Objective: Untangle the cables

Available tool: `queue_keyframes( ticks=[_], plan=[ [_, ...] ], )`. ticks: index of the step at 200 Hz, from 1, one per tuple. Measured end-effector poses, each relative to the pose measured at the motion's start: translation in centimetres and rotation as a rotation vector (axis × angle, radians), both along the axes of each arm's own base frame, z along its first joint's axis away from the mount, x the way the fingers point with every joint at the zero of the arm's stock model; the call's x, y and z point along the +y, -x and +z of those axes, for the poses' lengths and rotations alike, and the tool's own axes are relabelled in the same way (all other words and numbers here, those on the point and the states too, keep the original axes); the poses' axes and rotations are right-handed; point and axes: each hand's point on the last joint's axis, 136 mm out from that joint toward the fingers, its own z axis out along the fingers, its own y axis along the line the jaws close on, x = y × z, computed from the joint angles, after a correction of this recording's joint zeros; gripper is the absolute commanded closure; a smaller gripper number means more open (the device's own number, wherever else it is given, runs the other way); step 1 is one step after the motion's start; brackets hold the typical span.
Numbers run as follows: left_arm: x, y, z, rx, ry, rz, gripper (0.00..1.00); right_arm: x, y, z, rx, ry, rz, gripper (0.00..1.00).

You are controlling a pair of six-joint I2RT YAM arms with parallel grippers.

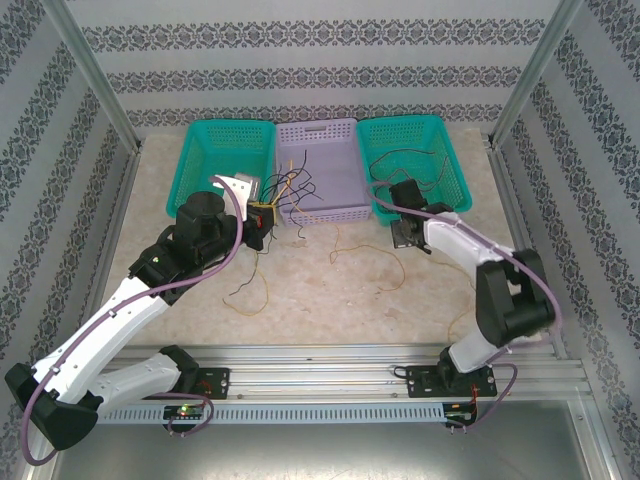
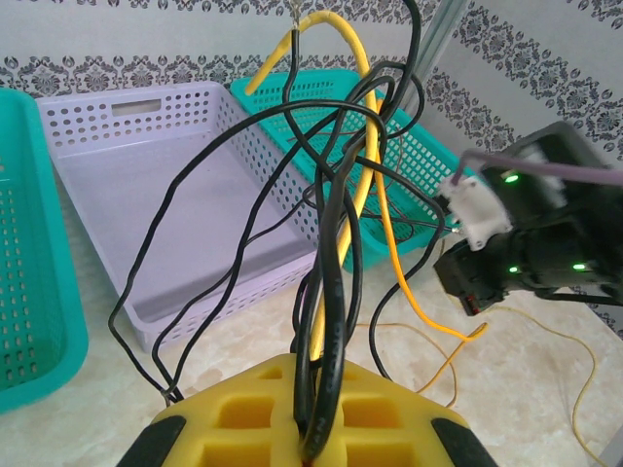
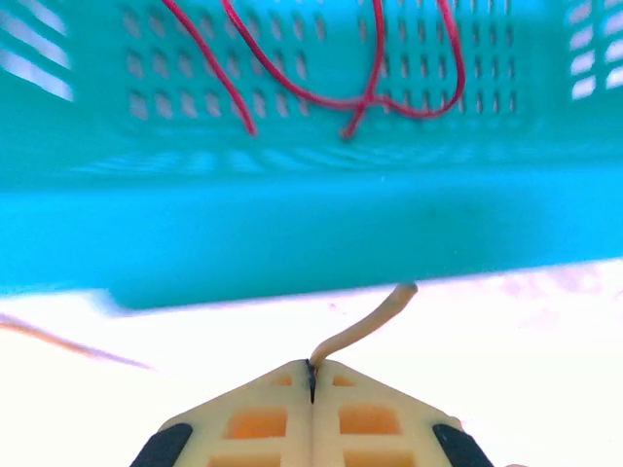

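Note:
A bunch of black and yellow cables rises from my left gripper, whose yellow fingers are shut on the black strands. From above, that gripper holds the tangle at the front rim of the lilac basket. My right gripper is shut on the end of a thin yellow cable, low over the table just in front of the right teal basket. Red cables lie inside that basket. In the top view the right gripper sits at this basket's front left corner.
Three baskets stand in a row at the back: teal, lilac, teal. Thin yellow and black wires trail loose on the table between the arms. The right arm's wrist shows close by in the left wrist view.

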Motion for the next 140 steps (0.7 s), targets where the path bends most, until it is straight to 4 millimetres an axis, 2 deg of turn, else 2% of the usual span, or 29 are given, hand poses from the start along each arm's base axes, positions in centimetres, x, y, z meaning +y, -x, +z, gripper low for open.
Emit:
queue_keyframes(
  ticks=[76,100,120,140],
  plan=[
    [0.0,0.0,0.0,0.0,0.0,0.0,1.0,5.5,0.7,13.8,-0.276,-0.185,0.127,1.0],
    [0.0,0.0,0.0,0.0,0.0,0.0,1.0,8.2,0.7,20.3,-0.376,-0.262,0.198,1.0],
    [0.0,0.0,0.0,0.0,0.0,0.0,1.0,10.5,0.8,27.0,-0.476,-0.329,0.264,1.0],
    [0.0,0.0,0.0,0.0,-0.001,0.0,1.0,12.9,0.8,32.8,-0.563,-0.374,0.332,1.0]
  ],
)
